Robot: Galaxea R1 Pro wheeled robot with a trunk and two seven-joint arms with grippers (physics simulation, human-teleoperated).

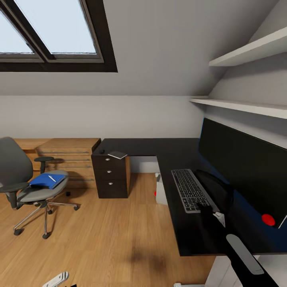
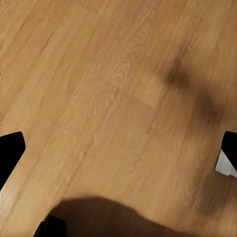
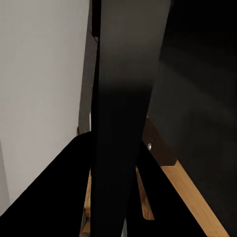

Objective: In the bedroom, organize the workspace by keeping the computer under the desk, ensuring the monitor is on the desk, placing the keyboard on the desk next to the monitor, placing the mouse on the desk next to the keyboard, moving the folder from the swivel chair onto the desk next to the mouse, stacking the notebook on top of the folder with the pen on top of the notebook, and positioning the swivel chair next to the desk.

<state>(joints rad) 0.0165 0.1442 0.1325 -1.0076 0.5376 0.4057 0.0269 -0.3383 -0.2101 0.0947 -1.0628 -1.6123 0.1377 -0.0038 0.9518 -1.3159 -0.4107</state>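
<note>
Slim silver-framed keyboard (image 1: 190, 190) near glossy black table (image 1: 139, 146) front edge; flat blue folder (image 1: 47, 181) on padded chair (image 1: 30, 185) seat (pen atop). End effector states: left open and empty; right, cannot tell.

Ahead of me: desk (image 1: 151, 145), L-shaped, one run along the far wall, the other down my right. On the right run: monitor (image 1: 243, 167) against the wall, keyboard (image 1: 189, 190) just before it. On the far run, above the drawer unit (image 1: 110, 176): notebook (image 1: 117, 154), mouse (image 1: 102, 151) just left of it. Under the desk corner: computer (image 1: 160, 190). Chair (image 1: 30, 187) well left on the floor; on its seat, folder (image 1: 47, 181) with pen (image 1: 52, 178) on top. Dresser (image 1: 68, 156) behind the chair.
</note>
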